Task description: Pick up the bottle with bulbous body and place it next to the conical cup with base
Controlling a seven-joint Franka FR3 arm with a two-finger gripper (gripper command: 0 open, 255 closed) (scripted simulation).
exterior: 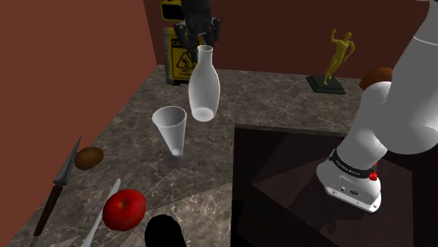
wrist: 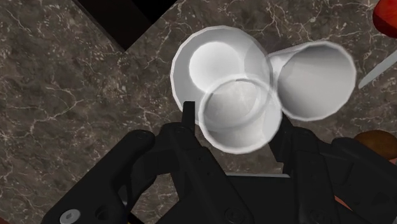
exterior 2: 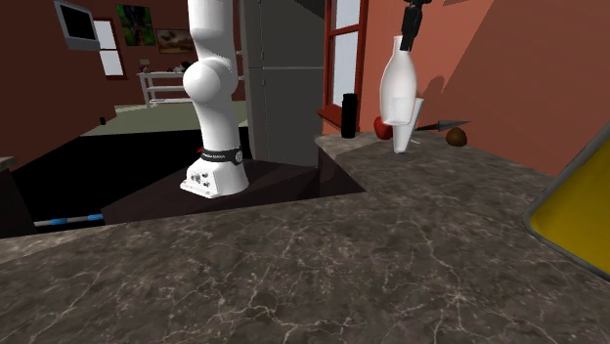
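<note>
My black gripper is shut on the neck of a translucent white bottle with a bulbous body, which hangs a little tilted above the marble counter. Just below and beside it stands a translucent conical cup on a small base. In the second exterior view the bottle hangs from the gripper, in front of the cup and with its bottom above the cup's base. From the wrist, the bottle's mouth sits between my fingers, with the cup close beside the bottle's body.
A red apple, a dark knife, a brown round fruit and a black object lie nearer the counter's front. A yellow caution sign and a gold figurine stand at the back. The stand's dark recess borders the counter.
</note>
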